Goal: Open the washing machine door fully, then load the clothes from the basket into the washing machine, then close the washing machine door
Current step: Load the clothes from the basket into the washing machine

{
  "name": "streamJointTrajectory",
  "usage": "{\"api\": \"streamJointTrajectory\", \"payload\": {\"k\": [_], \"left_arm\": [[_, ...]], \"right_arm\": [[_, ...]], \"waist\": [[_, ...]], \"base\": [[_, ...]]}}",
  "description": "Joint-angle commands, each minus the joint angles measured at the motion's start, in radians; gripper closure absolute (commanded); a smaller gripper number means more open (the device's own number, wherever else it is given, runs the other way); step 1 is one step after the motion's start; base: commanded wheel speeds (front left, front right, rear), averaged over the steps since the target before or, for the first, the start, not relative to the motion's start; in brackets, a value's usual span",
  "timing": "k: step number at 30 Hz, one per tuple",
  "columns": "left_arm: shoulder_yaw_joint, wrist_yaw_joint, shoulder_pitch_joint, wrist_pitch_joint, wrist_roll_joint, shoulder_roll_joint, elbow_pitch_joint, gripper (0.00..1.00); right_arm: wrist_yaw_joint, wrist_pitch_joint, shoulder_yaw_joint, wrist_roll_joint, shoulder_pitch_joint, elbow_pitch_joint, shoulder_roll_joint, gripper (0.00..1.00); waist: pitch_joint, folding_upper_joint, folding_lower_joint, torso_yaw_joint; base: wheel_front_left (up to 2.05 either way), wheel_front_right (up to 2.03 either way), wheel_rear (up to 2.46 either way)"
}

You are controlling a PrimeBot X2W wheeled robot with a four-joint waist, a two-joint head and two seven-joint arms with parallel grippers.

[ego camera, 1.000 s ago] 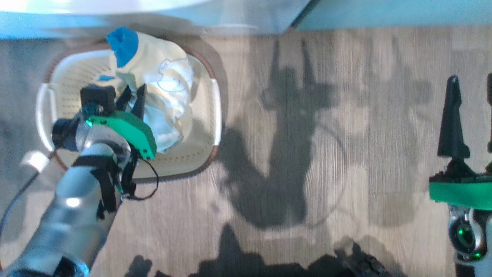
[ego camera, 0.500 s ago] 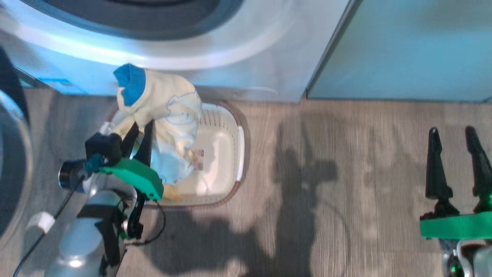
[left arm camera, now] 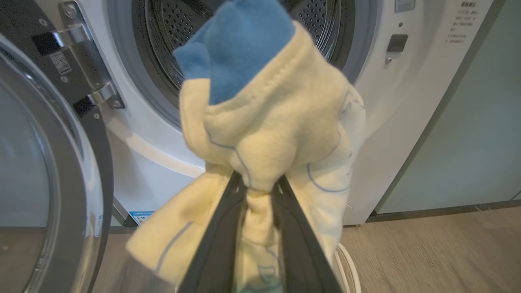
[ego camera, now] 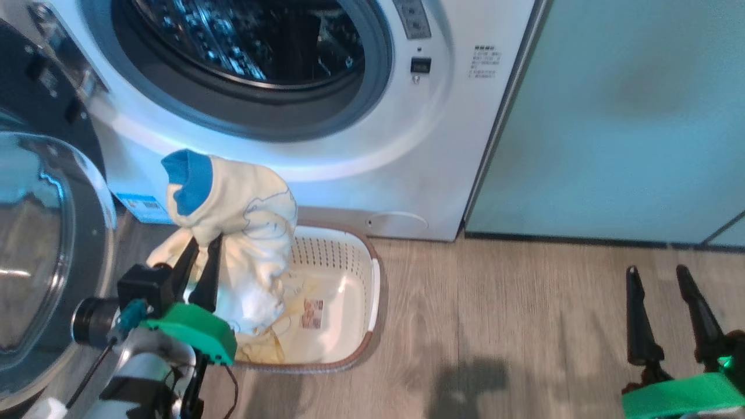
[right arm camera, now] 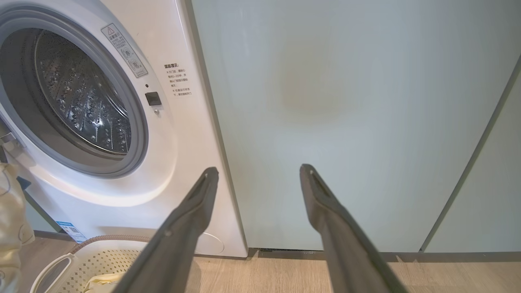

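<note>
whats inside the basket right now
The basket shows a label on its base and some pale yellow cloth at its near end. The clothes held up by the left gripper hang over its left side, so whatever lies under them is covered.

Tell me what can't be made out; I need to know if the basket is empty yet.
Basket floor, head view: the lifted clothes and left gripper cover its near-left part; some yellow cloth lies inside, amount unclear.
Drum interior: cut by the head view's top edge; blocked by clothes in the left wrist view.
Washing machine door: cut by the left edge, head view.
Printed notice beside the drum: too small to read.
</note>
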Motion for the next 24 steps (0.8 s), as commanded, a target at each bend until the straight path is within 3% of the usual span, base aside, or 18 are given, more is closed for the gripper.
{"api": "streamJointTrajectory", "payload": {"k": [1, 14, 24], "left_arm": [[0.045, 0.006, -0.023, 0.003, 0.011, 0.034, -0.042, 1.0], [0.042, 0.056, 0.113, 0.064, 0.018, 0.055, -0.183, 1.0], [0.044, 0.069, 0.142, 0.083, 0.009, 0.063, -0.226, 1.0]], "right_arm": [[-0.003, -0.007, 0.023, -0.007, -0.008, -0.026, -0.011, 0.0], [-0.003, -0.004, 0.035, -0.001, 0.073, -0.016, -0.011, 0.0], [-0.003, 0.004, 0.045, 0.01, 0.085, -0.025, -0.011, 0.0]], "waist": [[-0.032, -0.0001, 0.0002, 0.004], [-0.147, -0.0001, 0.0002, 0.0], [-0.168, -0.0001, 0.0002, -0.004]], "base": [[0.0, 0.0, 0.0], [0.0, 0.0, 0.0], [0.0, 0.0, 0.0]]}}
